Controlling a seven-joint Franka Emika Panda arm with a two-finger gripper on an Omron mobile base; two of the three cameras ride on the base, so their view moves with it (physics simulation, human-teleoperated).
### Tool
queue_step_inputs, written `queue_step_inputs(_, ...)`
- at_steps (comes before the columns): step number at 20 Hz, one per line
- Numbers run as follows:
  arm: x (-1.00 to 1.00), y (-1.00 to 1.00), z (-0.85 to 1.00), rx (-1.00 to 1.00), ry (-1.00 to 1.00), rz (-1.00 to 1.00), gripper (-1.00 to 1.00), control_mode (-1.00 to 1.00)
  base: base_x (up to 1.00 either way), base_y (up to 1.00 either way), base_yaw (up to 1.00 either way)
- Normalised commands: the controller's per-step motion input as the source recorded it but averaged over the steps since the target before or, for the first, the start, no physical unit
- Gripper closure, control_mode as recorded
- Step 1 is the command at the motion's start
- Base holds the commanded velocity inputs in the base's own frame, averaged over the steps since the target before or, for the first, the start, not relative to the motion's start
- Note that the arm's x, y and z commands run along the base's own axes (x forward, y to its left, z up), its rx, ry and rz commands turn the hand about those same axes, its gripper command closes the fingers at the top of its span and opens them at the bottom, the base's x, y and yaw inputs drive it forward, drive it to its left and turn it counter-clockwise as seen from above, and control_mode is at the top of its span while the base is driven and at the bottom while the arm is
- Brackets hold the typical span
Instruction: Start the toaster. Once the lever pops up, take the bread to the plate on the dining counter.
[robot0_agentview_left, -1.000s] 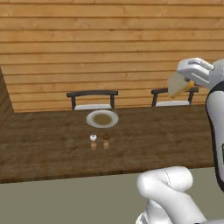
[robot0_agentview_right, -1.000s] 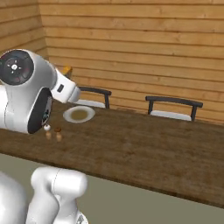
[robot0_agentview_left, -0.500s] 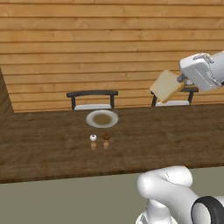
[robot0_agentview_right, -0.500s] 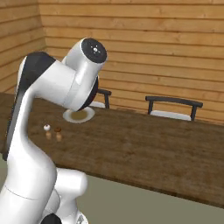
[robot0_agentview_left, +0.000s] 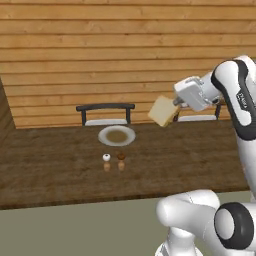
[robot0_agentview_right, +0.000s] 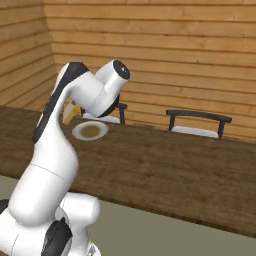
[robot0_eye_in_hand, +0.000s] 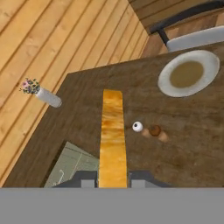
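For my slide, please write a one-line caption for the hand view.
The tool holds the bread edge-on above the dining counter, the plate ahead.

Two small shakers (robot0_agentview_left: 113, 161) stand just in front of the plate (robot0_agentview_left: 116, 135) near the dining counter's (robot0_agentview_left: 55, 170) far edge; a chair (robot0_agentview_left: 105, 114) backs it.
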Motion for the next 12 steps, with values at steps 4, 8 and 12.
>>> queue_step_inputs(4, 0.78, 0.36, -0.66, 0.0, 0.0, 0.12, 1.0, -1.0, 0.0, 0.0, 0.0)
queue_step_inputs(8, 0.65, 0.25, -0.62, 0.0, 0.0, 0.1, 1.0, -1.0, 0.0, 0.0, 0.0)
queue_step_inputs(12, 0.64, 0.11, -0.58, 0.0, 0.0, 0.08, 1.0, -1.0, 0.0, 0.0, 0.0)
